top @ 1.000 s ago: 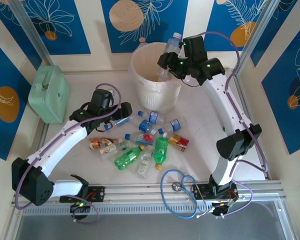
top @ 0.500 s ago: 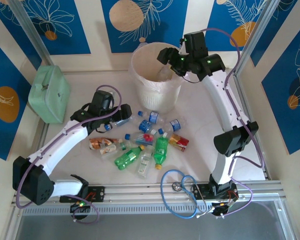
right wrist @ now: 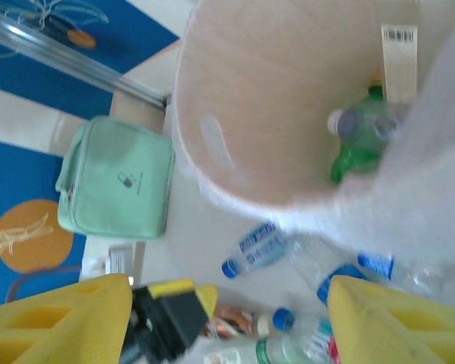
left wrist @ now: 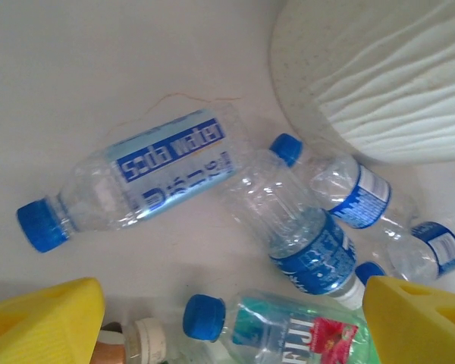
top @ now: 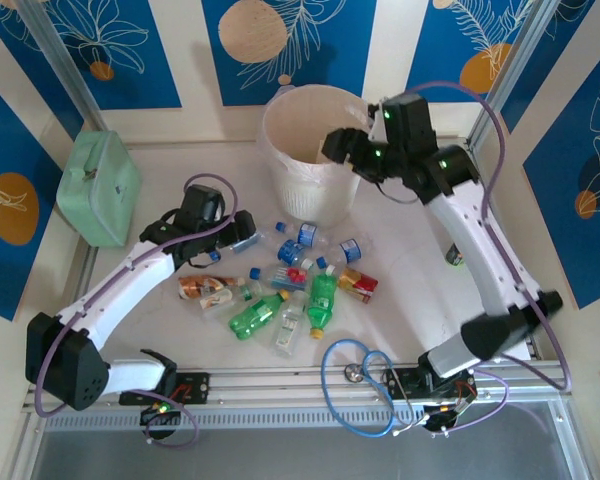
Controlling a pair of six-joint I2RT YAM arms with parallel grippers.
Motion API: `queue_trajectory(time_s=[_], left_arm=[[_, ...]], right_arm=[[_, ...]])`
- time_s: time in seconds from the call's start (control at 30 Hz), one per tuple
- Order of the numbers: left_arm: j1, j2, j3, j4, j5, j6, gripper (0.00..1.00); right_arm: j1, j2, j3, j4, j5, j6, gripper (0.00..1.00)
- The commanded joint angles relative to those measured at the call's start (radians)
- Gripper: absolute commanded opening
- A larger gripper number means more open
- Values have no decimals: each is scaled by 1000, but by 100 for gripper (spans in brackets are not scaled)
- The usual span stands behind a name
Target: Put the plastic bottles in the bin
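Right fingers: spread wide, nothing between them, poised above the bin at its right rim.

Bin contents, wrist view: one green bottle, one clear bottle and a pale item with a barcode label at the bottom, touching each other.

Left fingers: spread, gripping nothing, hanging over the left edge of the plastic bottles. These lie scattered on the tabletop, just in front of the bin.

Below the left fingers a clear soda-water bottle lies flat, blue cap pointing left. A second blue-labelled bottle lies just beside it.

Mint-green case sits well apart, far left.
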Motion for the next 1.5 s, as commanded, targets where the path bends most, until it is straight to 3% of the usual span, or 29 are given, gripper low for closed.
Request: queue_trajectory(time_s=[0.0,0.2,0.4,0.53,0.67,0.83,1.23,1.47], left_arm=[[31,-12,-53,-30,-20,-88,88],[103,35,-90,48,38,-52,94],[99,174,31,10,86,211,100],[73,309,153,-112,79,398,100],[39,391,228,-177,-15,513,100],[35,440,245,-134,-134,588,100],[38,586,288,-67,-160,683,100],[62,629,298,-33,-190,669,93]], right_arm=[[2,-118,-124,13,30,-14,70],[0,-297,-369,-16,62,8,73],[-13,-387,-537,-32,63,42,76],[-37,-415,-595,-7,43,63,78],[-73,-412,-604,5,5,70,81],[-93,-412,-597,-4,-7,62,82],[-127,-438,-620,-19,-22,77,82],[-132,-442,-620,-28,-21,71,82]])
